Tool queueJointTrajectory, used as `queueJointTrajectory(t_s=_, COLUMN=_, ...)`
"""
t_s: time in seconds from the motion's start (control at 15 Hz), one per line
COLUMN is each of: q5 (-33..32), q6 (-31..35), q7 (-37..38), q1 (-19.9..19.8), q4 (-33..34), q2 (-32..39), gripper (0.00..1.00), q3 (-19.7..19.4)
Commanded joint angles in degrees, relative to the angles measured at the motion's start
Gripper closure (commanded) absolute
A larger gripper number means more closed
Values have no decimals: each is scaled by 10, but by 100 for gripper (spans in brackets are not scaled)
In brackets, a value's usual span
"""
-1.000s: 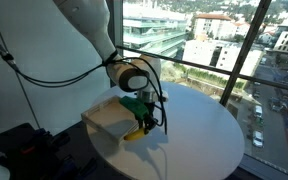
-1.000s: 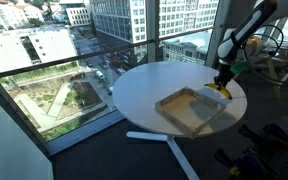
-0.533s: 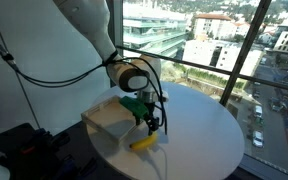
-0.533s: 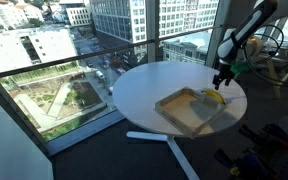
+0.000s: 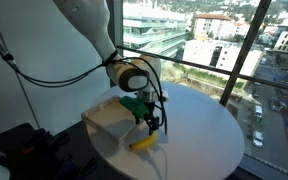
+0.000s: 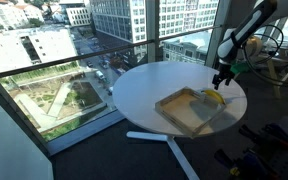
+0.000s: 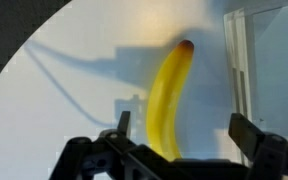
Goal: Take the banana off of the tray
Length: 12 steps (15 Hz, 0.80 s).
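On my wrist feed the banana [image 7: 167,105] lies flat on the white table [image 7: 74,80], outside the tray [image 7: 236,60]. Its dark tip points to 12 o'clock and its lower end runs under the gripper [image 7: 181,124] at the bottom of the picture. The tray's pale wooden rim stands at 3 o'clock of the banana, just beside it, with a strip of bare table between them.

The gripper is open. Its two dark fingers [image 7: 122,125] sit well apart, one at 9 o'clock of the banana and one at 3 o'clock. Neither pad touches the fruit, and I hold nothing.

In an exterior view the gripper [image 5: 152,122] hangs above the table [image 5: 199,125], with the banana [image 5: 142,143] at 6 o'clock of it near the table's edge. The tray [image 5: 104,118] is at 10 o'clock of the banana. The white arm [image 5: 89,25] comes down from 11 o'clock.

In an exterior view from across the room the banana [image 6: 213,97] shows as a small yellow patch at 2 o'clock of the tray [image 6: 189,110], close against its rim. The gripper [image 6: 221,82] is just above it, at 12 o'clock. From that angle I cannot tell whether banana and rim touch.
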Motion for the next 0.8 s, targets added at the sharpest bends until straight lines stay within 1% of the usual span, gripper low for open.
queueJointTrajectory(t_s=0.0, q5=-1, q6=-12, q7=-7, q1=-3, q4=-2, q2=-17, gripper=0, q3=6)
queueJointTrajectory(t_s=0.4, q5=-5, q6=-25, q7=1, q1=11, q4=-2, q2=-39, gripper=0, q3=6)
queueJointTrajectory(t_s=0.73, q5=-5, q6=-54, q7=8, q1=24, q4=-5, q2=-62, gripper=0, q3=8)
